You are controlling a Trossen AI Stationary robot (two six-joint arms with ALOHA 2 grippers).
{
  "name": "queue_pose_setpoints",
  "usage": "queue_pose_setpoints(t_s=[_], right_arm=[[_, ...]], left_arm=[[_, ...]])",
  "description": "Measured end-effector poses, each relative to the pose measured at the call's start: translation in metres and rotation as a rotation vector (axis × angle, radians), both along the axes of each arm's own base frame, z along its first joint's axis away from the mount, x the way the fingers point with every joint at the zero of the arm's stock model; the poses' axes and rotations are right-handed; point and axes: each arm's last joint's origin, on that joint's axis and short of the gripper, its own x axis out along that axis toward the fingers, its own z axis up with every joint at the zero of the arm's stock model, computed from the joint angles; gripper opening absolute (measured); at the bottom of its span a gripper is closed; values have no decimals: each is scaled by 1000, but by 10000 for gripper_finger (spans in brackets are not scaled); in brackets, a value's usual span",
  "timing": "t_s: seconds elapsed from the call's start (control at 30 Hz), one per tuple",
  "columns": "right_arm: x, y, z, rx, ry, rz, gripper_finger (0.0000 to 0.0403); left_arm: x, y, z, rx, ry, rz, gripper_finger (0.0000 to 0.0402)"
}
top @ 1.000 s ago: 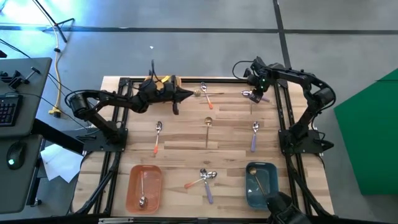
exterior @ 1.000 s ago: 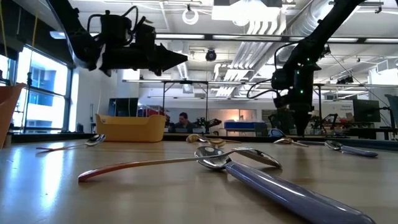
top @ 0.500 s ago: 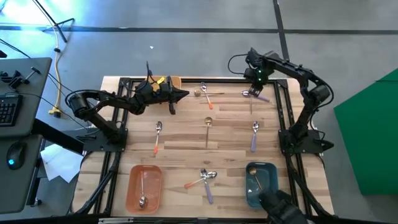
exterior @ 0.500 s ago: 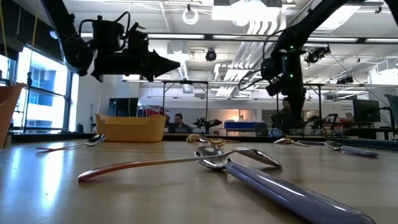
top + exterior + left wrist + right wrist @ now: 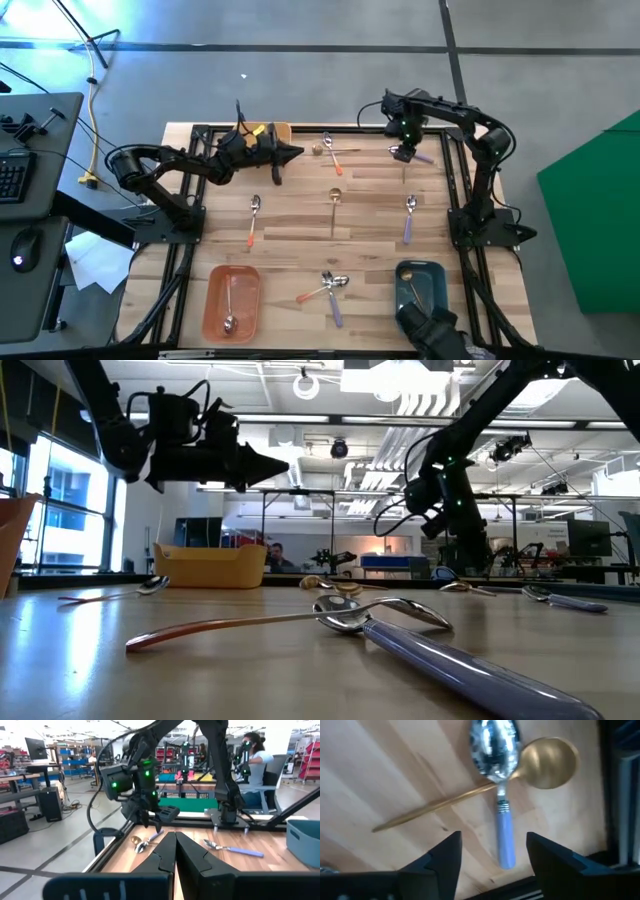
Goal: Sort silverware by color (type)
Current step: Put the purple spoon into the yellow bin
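Wooden counter (image 5: 300,225) carries bins at edges, spoons scattered between; layout reads as sorting in progress. Bins, three: yellow bin (image 5: 262,131) far edge, orange bin (image 5: 232,298) and blue bin (image 5: 420,294) near edge, one spoon visible in each near bin. Left end effector (image 5: 297,152) closed, empty, raised beside yellow bin. Right end effector (image 5: 403,152) fingers spread, empty, poised over crossed pair: lavender spoon (image 5: 499,785) atop gold spoon (image 5: 520,772); judged pre-grasp. Loose spoons: nine countable.
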Motion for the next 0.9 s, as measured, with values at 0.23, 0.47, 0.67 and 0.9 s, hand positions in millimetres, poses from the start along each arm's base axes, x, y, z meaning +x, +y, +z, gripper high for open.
queue_pose_setpoints(t_s=[0.23, 0.47, 0.67, 0.9], right_arm=[[-2, 0, -11, -30, 1, 2, 216], [-3, -1, -18, -57, -15, 2, 216], [-5, -3, -18, -61, -4, 13, 216], [-9, -3, -10, -25, 34, 6, 216]], left_arm=[[-2, -1, -3, 5, 10, 2, 0], [-2, -1, -3, 5, 10, 2, 0], [-2, -1, -3, 5, 10, 2, 0], [-2, -1, -3, 5, 10, 2, 0]])
